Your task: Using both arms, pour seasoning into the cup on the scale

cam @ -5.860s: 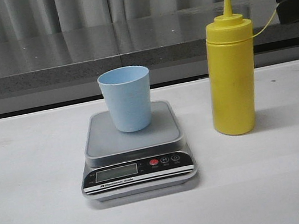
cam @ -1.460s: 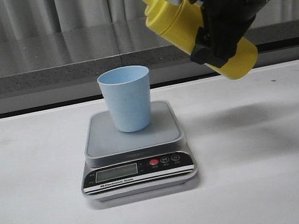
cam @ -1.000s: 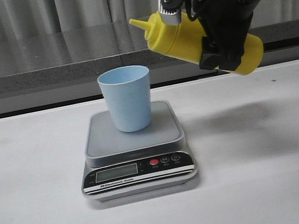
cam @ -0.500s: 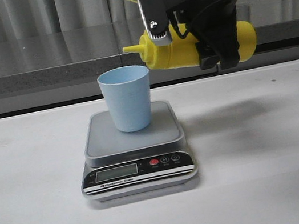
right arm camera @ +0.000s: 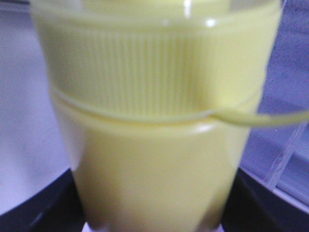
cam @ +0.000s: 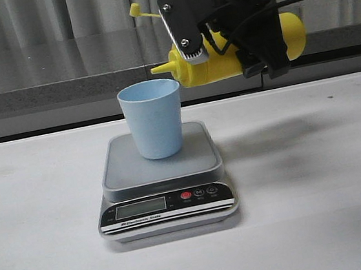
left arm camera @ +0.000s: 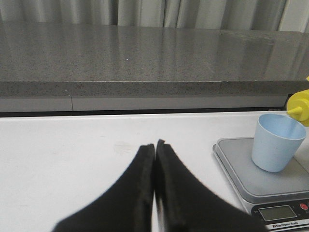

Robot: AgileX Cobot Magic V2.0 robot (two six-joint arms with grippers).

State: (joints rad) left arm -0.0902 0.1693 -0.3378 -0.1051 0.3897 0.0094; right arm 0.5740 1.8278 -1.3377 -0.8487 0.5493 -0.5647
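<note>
- Front view: the right claw holds the bottle up in the air, to the right of the cup.
- The bottle lies almost flat. Its long side runs left to right, and its nozzle points left at the cup.
- The nozzle tip is just past the cup's right rim and a little above it. I think the next move is to tip the nozzle down so the seasoning falls inside the cup.
- The small cap sticks up on its thin string, above the nozzle and clear of it.
- The cup stands upright on the far part of the scale. I cannot see into it from the front. In the left wrist view, the bit of the inside that shows looks bare.
- The scale sits on the table, with its screen on the near side.
- The left claw is closed tight with nothing in it. It is high over the table, well to the left of the scale.
- The right arm is the one next to the cup, so the pour is its job.
</note>
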